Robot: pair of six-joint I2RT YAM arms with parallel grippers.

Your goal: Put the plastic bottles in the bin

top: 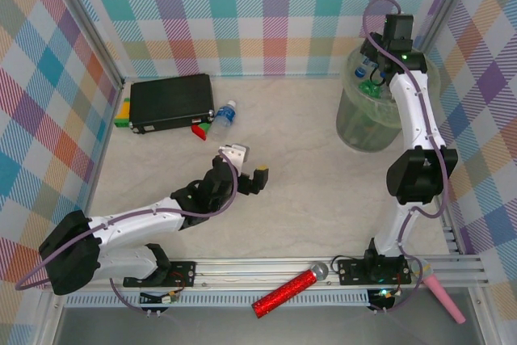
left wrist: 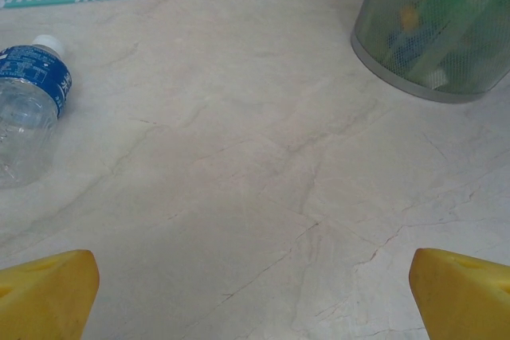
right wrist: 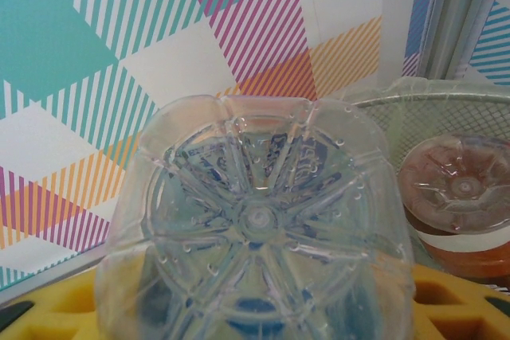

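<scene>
The right end effector (right wrist: 255, 316) is clamped on a clear bottle (right wrist: 255, 220) over the bin (top: 359, 131), at 2 o'clock on the table (top: 315, 191). A brown-label bottle (right wrist: 458, 197) sits in the bin. The left end effector (left wrist: 255, 296) is near the middle of the table, with its fingers wide apart. A blue-label bottle (top: 222, 116) lies at 11 o'clock, just beside a black case (top: 170, 101).

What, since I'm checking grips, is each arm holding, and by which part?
The right gripper holds a clear plastic bottle by its sides, base toward the wrist, over the bin. The left gripper holds nothing, jaws open.
</scene>
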